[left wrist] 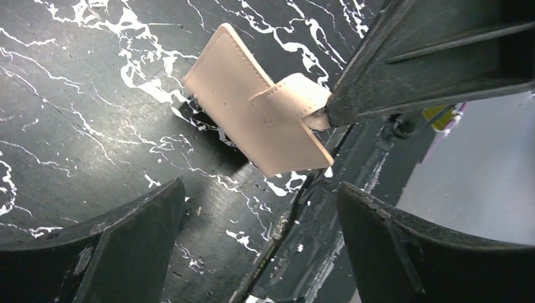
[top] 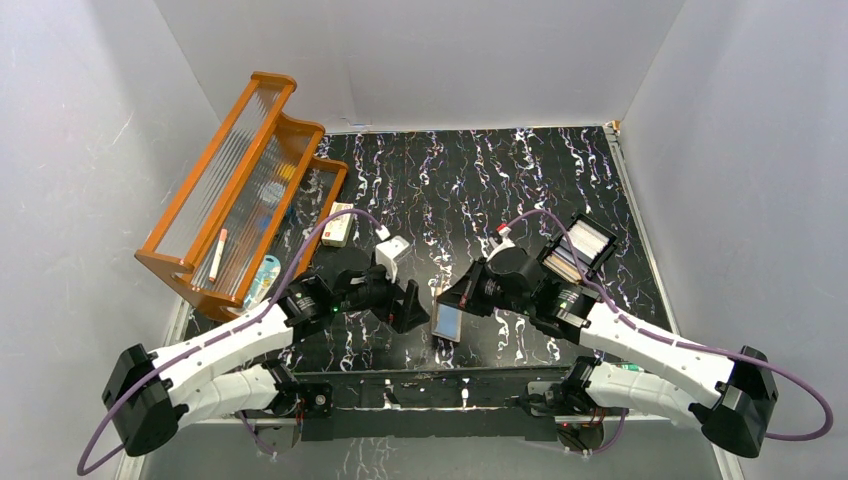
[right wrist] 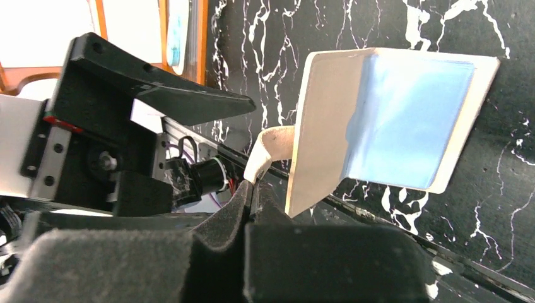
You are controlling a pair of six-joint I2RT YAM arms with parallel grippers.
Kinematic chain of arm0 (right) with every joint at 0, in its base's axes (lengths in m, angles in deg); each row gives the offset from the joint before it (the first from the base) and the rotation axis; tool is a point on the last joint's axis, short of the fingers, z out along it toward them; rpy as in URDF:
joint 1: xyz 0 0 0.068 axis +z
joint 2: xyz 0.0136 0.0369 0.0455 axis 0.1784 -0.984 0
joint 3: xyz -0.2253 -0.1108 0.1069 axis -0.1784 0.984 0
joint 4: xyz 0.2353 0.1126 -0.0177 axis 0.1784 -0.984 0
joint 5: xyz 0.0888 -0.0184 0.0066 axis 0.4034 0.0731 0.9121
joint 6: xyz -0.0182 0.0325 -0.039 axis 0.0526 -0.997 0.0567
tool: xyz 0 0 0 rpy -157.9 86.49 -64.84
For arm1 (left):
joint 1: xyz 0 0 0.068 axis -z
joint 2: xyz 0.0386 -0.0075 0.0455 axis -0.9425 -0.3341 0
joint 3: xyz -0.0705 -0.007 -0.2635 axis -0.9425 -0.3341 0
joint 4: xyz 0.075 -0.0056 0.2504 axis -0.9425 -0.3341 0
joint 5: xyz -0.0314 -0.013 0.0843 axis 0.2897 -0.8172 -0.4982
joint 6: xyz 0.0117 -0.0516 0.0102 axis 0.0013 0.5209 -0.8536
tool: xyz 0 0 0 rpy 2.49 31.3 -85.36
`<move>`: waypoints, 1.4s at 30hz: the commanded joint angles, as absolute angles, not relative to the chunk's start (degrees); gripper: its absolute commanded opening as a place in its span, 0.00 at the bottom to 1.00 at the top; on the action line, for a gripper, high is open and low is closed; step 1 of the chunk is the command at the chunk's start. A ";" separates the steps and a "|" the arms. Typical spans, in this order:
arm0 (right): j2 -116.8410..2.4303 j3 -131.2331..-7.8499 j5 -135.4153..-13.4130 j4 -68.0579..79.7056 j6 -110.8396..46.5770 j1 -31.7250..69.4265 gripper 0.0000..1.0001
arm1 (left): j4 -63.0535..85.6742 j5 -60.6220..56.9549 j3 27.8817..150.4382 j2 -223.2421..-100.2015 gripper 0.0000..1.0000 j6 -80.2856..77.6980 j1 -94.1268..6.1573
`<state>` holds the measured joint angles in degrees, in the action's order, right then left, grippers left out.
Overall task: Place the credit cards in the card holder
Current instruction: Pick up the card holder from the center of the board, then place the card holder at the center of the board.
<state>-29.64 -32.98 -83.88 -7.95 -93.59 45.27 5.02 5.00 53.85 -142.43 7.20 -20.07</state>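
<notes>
The tan card holder (top: 447, 322) hangs unfolded just above the table near its front edge. My right gripper (right wrist: 254, 183) is shut on its snap tab (right wrist: 271, 142). A light blue credit card (right wrist: 410, 120) shows behind the holder's clear inner pocket. From the left wrist view I see the card holder's plain outer side (left wrist: 252, 113) with the tab wrapped over it. My left gripper (left wrist: 260, 189) stands open just left of the holder, nothing between its fingers. In the top view the left gripper (top: 408, 305) and right gripper (top: 452, 295) face each other closely.
An orange wooden rack (top: 240, 180) with small items leans at the left wall. A white box lies behind the left arm. A black compartment tray (top: 585, 245) with pale contents sits behind the right arm. The table's front edge (left wrist: 296, 214) runs under the holder.
</notes>
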 commanded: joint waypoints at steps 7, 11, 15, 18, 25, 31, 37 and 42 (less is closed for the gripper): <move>-30.01 -36.18 -87.43 -0.23 -95.48 45.34 0.00 | 10.79 5.03 56.05 -146.37 0.92 -0.76 -19.41; -31.94 -36.18 -87.67 1.88 -96.36 45.35 0.00 | 11.31 4.33 55.37 -146.95 0.91 0.48 -19.19; -33.43 -36.62 -87.34 4.23 -96.66 45.35 0.00 | 11.80 1.51 54.30 -147.58 0.89 0.63 -18.89; -33.93 -36.22 -86.31 5.76 -97.15 45.33 0.00 | 11.52 -3.32 54.72 -148.61 0.79 -0.44 -18.72; -34.81 -35.68 -85.25 6.80 -98.07 45.33 0.00 | 11.16 -8.63 55.49 -150.42 0.40 -2.78 -18.28; -35.22 -36.36 -86.35 5.75 -96.18 45.27 0.05 | 9.11 -11.78 55.93 -149.00 0.00 0.21 -18.19; -31.88 -39.92 -93.03 -3.16 -87.35 45.22 0.54 | 7.19 -12.29 54.56 -147.39 0.00 16.26 -18.19; -28.03 -35.42 -93.94 -3.27 -86.75 45.25 0.76 | 12.79 -12.76 48.44 -142.49 0.00 31.17 -18.19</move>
<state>-31.19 -36.71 -91.16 -2.90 -89.50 45.27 8.37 -11.46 52.02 -147.33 16.86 -18.24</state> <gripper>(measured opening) 0.698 0.023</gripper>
